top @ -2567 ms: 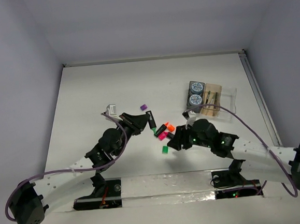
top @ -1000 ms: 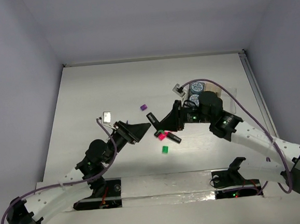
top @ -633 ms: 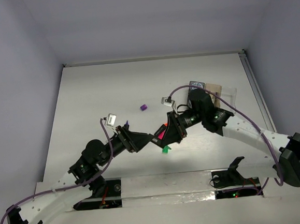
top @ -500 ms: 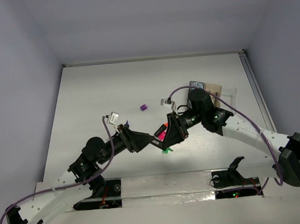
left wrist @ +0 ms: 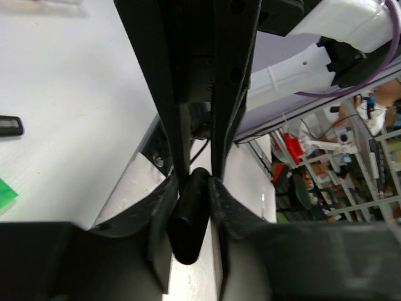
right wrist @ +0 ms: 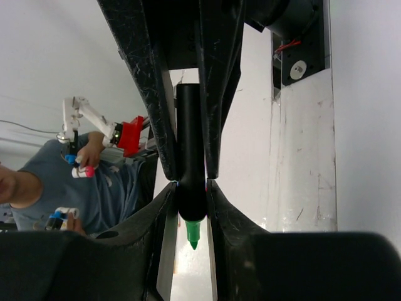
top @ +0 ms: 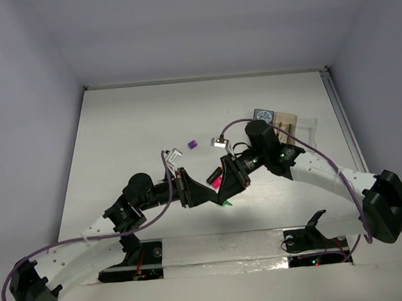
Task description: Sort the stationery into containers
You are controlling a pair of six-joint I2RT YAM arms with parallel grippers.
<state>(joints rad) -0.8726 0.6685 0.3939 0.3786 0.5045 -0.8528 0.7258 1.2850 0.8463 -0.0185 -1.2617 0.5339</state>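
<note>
1. The left pincer [left wrist: 191,188] is clenched on the rounded black end of a highlighter [right wrist: 190,138]. The right pincer [right wrist: 191,188] grasps the same black body near its bare green nib [right wrist: 192,235].
2. The pincers meet tip to tip above the table [top: 129,128], about midway between its left and right edges and nearer the near edge.
3. From above, the pincers hide the highlighter almost wholly. Just beside them shows a pink-capped marker [top: 217,181], partly covered.
4. A green piece [left wrist: 5,191] is cut off by the left wrist view's edge.
5. Toward the right edge stands the clear box [top: 304,128] with its tan insert [top: 284,126]; its contents are unclear.
6. The dark holder [top: 257,113] touches the box, mostly hidden by the right arm, with one blue-and-white piece [top: 264,115] showing.
7. A purple cap [top: 193,144] lies apart, farther back.
</note>
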